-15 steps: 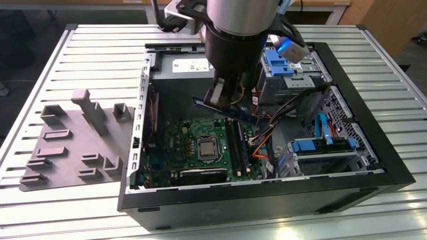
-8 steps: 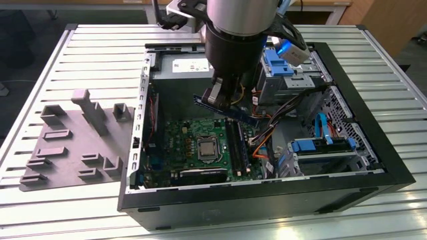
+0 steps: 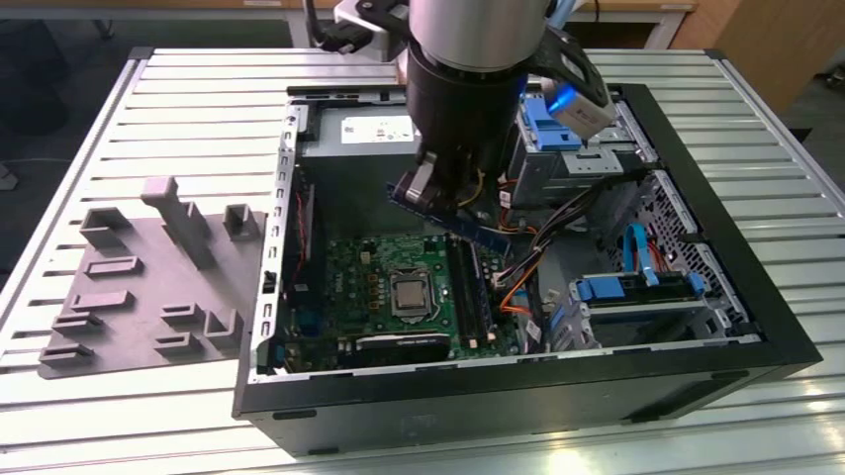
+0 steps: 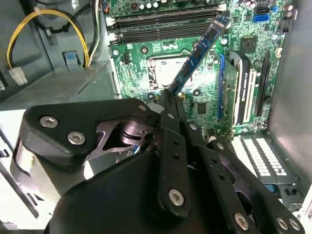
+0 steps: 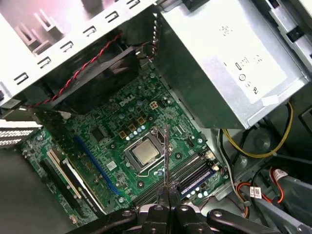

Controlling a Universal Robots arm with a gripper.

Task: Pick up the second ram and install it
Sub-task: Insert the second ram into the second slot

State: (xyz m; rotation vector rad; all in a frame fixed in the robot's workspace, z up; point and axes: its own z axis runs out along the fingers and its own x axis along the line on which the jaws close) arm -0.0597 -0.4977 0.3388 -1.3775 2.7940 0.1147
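**A:** So, exterior view first: where is the second ram (image 3: 462,226)?

**B:** It is clenched in the claw (image 3: 426,193) and hangs tilted above the motherboard (image 3: 383,287), inside the open case (image 3: 528,411). The arm drops almost straight down from twelve o'clock in that view, its wrist just above the case's rim. The grey tray (image 3: 145,277) lies on the surface (image 3: 198,109) at nine o'clock of the case, right beside it.

**A:** And the second wrist view?

**B:** The claw (image 4: 171,100) pinches one end of the second ram (image 4: 197,56). The rest slants out over the processor socket (image 4: 163,68) toward the long black slots (image 4: 165,22), apart from the board.

**A:** First wrist view?

**B:** There the second ram (image 5: 166,156) shows edge-on as a thin line rising from the clamped claw (image 5: 168,192). It crosses beside the processor (image 5: 145,152), and the slots (image 5: 192,176) run near its held end.

**A:** What could go wrong from here?

**B:** As I judge it, the one-ended grip on a tilted stick is the risk. If it meets a slot at a slant, one corner could catch and jam, or the stick could twist between the fingers under pressure. The loose cables (image 3: 528,259) at three o'clock of the board could also snag the wrist.
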